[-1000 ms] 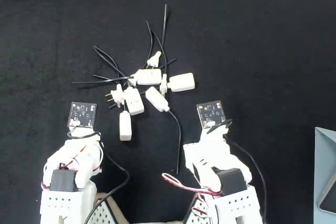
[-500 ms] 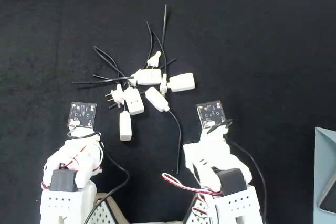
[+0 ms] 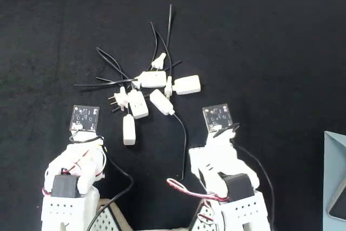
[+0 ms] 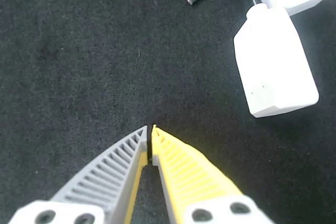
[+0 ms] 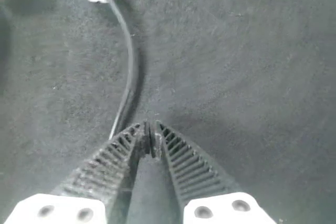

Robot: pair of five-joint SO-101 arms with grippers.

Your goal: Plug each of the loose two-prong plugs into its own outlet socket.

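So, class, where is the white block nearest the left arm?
In the high view the white block lies on the black table, at the plug tangle's near edge, just right of the left gripper.

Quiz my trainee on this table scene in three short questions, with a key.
1. True or false: the left gripper holds a plug.
2. What lies on the cloth beside the right gripper in its wrist view? A. a black cord B. a screwdriver C. a cup
3. Fill in: both grippers are ___ (open or shut).

Key: 1 false; 2 A; 3 shut.
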